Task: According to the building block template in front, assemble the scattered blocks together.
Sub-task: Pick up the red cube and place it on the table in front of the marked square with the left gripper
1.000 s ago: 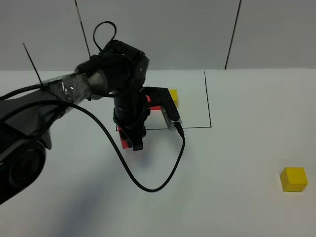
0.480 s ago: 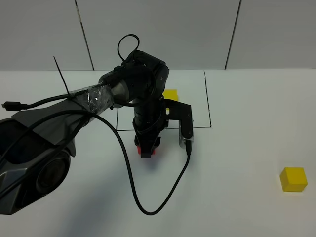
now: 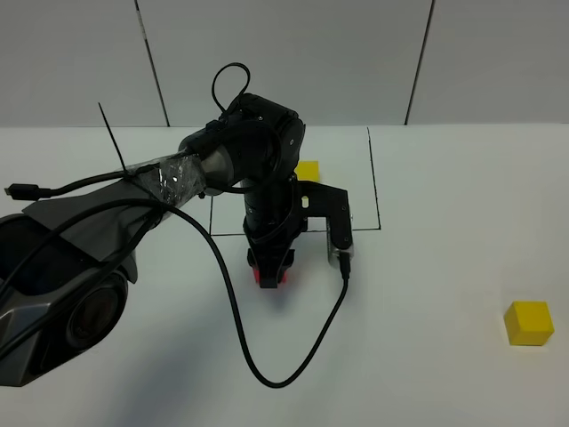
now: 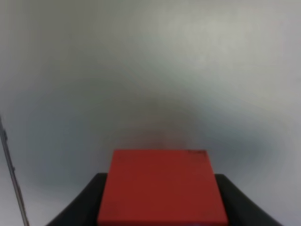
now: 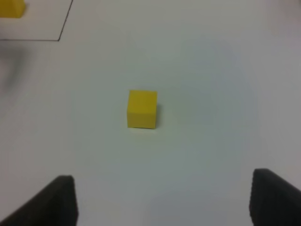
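Note:
My left gripper is shut on a red block and holds it low over the white table, just in front of the black outlined square. In the left wrist view the red block fills the space between my fingers. A yellow template block stands inside the square, partly hidden behind the arm. A loose yellow cube lies at the right front. In the right wrist view this cube lies ahead of my open right gripper, well apart from it.
A black cable loops from the left arm over the table in front of the red block. The corner of the outlined square and a yellow block show in the right wrist view.
My left arm has carried the red block from the square's front left corner rightward and toward the front. In the last half second it moved only slightly.

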You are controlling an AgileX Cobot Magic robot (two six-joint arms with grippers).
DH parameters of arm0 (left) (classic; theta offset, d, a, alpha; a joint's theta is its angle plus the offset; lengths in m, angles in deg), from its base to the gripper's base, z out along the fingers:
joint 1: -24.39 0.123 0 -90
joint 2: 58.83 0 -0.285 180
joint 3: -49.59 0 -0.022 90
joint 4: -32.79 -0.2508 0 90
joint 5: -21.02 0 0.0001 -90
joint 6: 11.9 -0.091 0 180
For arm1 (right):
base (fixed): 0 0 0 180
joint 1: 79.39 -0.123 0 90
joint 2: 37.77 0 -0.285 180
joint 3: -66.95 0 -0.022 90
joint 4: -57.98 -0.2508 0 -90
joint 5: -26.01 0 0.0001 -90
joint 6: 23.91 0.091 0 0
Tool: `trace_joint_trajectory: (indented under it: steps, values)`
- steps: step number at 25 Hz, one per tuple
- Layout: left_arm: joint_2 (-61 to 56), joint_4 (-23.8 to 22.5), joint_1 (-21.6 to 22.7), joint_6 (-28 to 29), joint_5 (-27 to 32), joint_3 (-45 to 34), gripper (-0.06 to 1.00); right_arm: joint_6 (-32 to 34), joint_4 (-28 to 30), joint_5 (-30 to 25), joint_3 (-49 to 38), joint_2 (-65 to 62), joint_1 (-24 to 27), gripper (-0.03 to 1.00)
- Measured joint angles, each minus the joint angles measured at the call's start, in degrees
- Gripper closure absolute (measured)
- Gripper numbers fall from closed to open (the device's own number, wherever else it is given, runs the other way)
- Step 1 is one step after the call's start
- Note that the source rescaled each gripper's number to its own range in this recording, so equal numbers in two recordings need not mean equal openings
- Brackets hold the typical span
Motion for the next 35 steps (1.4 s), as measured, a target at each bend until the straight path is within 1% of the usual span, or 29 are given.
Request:
trace_joint_trajectory:
  steps: [6,26,27,28,29,31,33,35]
  values:
    - [1.34,-1.52,0.0,0.31,0.0,0.0,0.94,0.0,0.0,0.0,0.0,0.0,0.0,0.42]
    - [1.6,-1.64,0.0,0.61,0.0,0.0,0.94,0.0,0.0,0.0,0.0,0.0,0.0,0.42]
    - [1.6,-1.64,0.0,0.61,0.0,0.0,0.92,0.0,0.0,0.0,0.0,0.0,0.0,0.42]
    - [1.65,-1.71,0.0,0.65,0.0,0.04,0.87,0.0,0.0,0.0,0.0,0.0,0.0,0.42]
    - [1.79,-1.71,0.0,0.83,0.0,0.28,0.78,0.0,0.0,0.0,0.0,0.0,0.0,0.42]
    - [2.06,-1.83,0.0,1.99,0.0,1.0,0.57,0.0,0.0,0.0,0.0,0.0,0.0,0.42]
    - [2.06,-1.96,0.0,3.3,0.0,2.29,0.33,0.0,0.0,0.0,0.0,0.0,0.0,0.42]
    - [2.06,-1.97,0.0,4.93,0.0,4.15,0.15,0.0,0.0,0.0,0.0,0.0,0.0,0.42]
